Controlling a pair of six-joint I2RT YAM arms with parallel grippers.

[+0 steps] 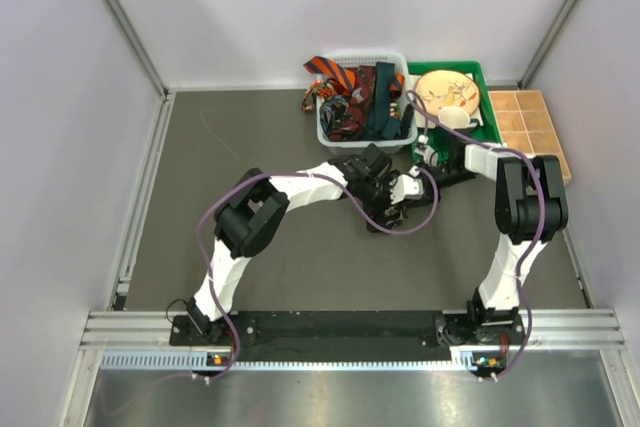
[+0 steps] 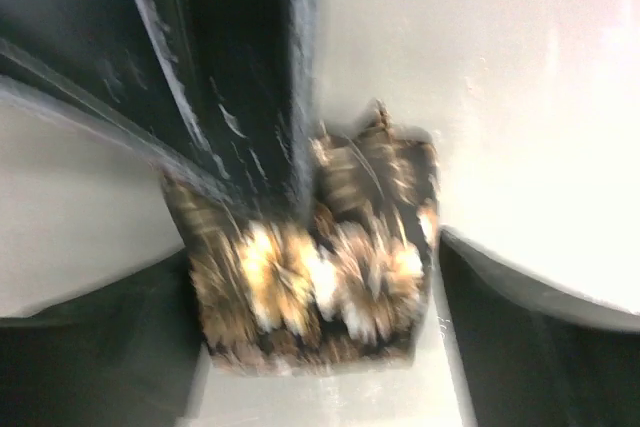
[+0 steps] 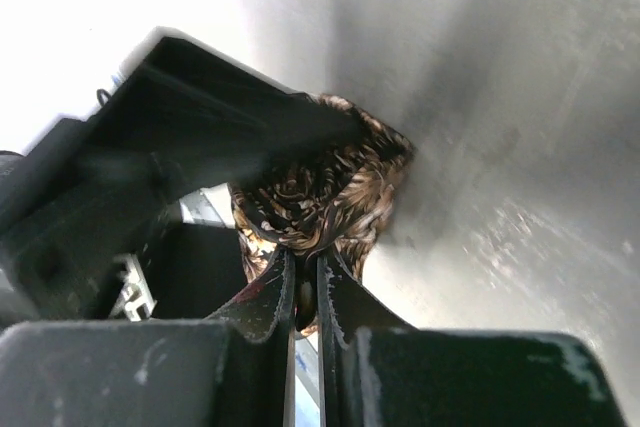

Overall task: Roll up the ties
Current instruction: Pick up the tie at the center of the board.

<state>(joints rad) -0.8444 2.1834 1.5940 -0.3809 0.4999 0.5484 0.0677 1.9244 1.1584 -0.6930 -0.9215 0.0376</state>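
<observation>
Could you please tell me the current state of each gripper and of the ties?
speckled tie: bunched into a roll on the table, between both grippers.
left gripper: open, one finger on either side of that tie.
right gripper: shut, pinching the tie's edge.
other ties: unrolled, heaped in the white basket, some draped over its rim.

A dark grey desk (image 1: 250,277) stands enclosed by plain white walls (image 1: 60,97) on three sides, silver posts (image 1: 120,17) rising from its far corners, a ribbed metal rail (image 1: 350,325) lining its near edge.
</observation>
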